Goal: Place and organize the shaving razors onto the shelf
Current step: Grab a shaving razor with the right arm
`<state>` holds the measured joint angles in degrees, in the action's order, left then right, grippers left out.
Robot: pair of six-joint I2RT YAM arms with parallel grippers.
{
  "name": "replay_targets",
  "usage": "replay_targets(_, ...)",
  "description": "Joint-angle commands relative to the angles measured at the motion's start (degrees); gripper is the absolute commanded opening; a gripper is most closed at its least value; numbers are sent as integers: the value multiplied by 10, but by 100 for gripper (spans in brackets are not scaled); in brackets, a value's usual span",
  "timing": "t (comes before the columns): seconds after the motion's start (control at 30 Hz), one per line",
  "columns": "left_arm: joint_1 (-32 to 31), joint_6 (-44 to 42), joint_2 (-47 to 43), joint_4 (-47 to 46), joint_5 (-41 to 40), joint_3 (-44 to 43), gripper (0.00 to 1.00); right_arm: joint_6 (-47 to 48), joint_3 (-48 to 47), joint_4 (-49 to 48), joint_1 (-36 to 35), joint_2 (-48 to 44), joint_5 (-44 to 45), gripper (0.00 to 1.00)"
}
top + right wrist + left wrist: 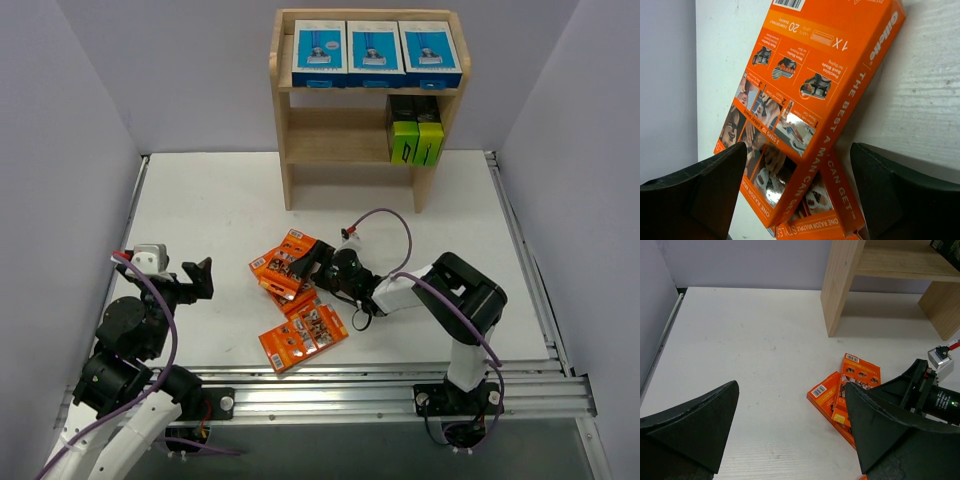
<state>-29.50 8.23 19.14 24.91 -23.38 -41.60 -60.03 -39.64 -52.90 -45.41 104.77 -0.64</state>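
Well, the right gripper (314,262) sits low at the frame's center, its fingers spread astride the top orange pack (810,100), seemingly lining up a lift and not pinching yet. The left gripper (203,277) hangs wide open at lower left (idle). The shelf (283,120), top center, holds 3 blue boxes (376,52).

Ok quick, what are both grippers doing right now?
Left gripper: open, empty.
Right gripper: open, straddling an orange razor pack, not gripping it.
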Motion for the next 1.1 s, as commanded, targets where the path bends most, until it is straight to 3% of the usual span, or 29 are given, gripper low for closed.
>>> replay_targets(0.0,4,-9,1,-30,11,-3,97,-3,-18,10,7,19,-12,79)
replay_targets(0.13,5,-12,10,-33,21,-4,100,-7,-22,3,10,25,-16,76)
replay_targets(0.27,8,-7,15,-33,11,-4,94,-14,-24,-5,11,27,-19,74)
replay_targets(0.43,8,-4,13,-35,11,-1,94,-25,-36,-23,18,45,-39,69)
replay_targets(0.77,9,-3,20,-36,13,-1,94,-42,-39,-71,33,50,-64,45)
replay_targets(1.07,11,-3,18,-36,16,-1,94,-28,-56,-51,38,10,-73,23)
